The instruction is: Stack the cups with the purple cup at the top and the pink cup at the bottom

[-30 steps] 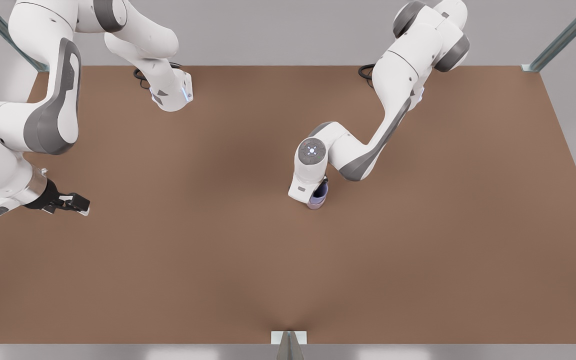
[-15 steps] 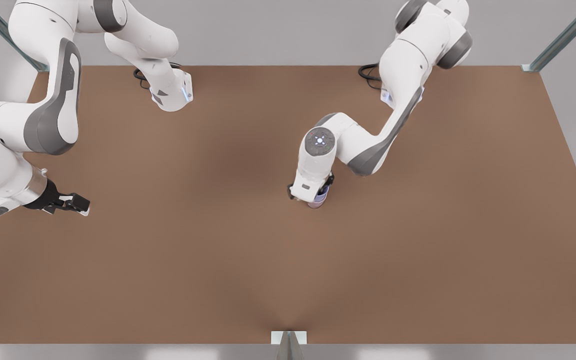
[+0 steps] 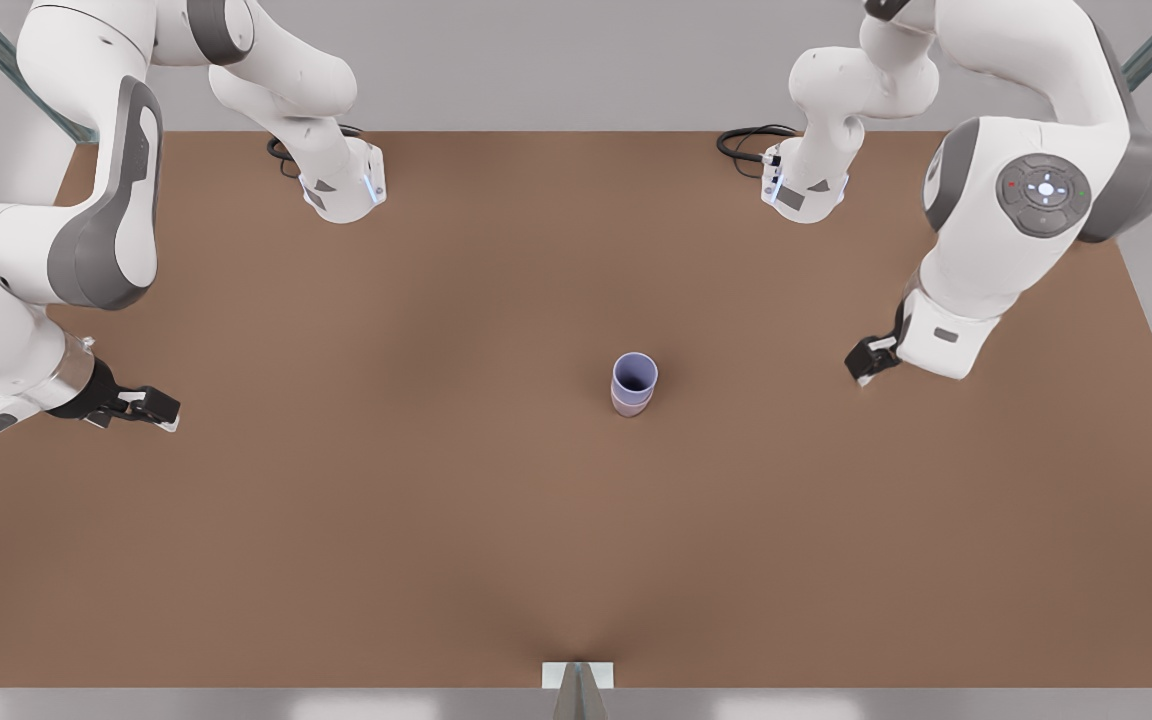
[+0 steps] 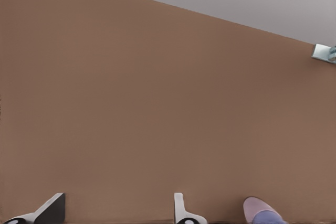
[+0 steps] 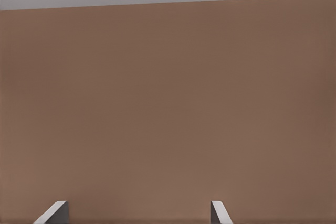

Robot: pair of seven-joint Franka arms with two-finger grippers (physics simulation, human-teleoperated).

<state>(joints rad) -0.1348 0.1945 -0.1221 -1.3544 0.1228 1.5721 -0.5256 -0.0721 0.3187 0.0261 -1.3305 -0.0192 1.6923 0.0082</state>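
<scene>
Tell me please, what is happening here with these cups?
The stacking looks done: the purple cup sits inside the pink cup, upright near the middle of the table. The left gripper, open and empty, is off at the front view's right; the right gripper waits open at its left.

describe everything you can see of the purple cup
The purple cup is a small bluish-lavender handleless tumbler with a smooth matte surface, standing upright with its open mouth up. It sits nested in the pink cup, whose lower part shows beneath it, near the middle of the brown table. No gripper touches it.
</scene>
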